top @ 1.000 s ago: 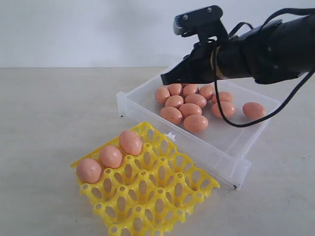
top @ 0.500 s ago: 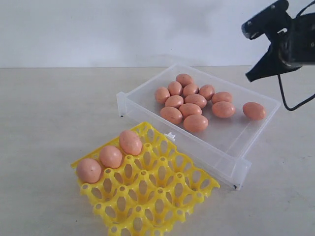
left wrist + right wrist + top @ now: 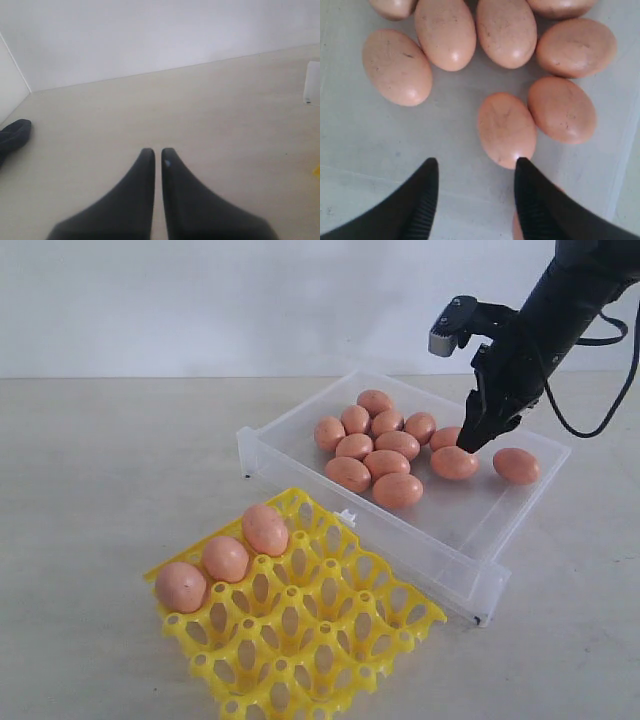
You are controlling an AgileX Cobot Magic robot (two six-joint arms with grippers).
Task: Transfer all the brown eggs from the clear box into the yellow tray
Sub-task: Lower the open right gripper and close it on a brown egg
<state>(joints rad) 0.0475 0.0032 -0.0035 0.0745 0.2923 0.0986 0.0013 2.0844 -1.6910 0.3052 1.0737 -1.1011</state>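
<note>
Three brown eggs (image 3: 226,558) are seated in a row along one edge of the yellow tray (image 3: 330,635) in the exterior view. The rest are gathered in the clear box (image 3: 440,540) just behind it, with one lying apart toward the right end. The right gripper (image 3: 468,445) is pointed down into the box, and its tips are still above the eggs at the right side of the cluster.

In the left wrist view, the left gripper (image 3: 156,155) is held over bare table (image 3: 225,100). Its fingers are drawn together with only a thin slit between them, and nothing is gripped.

In the right wrist view, the right gripper (image 3: 476,167) is spread apart over the box floor, and only clear plastic is seen in its gap. One egg (image 3: 506,130) is found just ahead of one fingertip (image 3: 524,170), still below it and off the gap's centre. A neighbouring egg is pressed against it, and another is partly hidden under the same finger.
</note>
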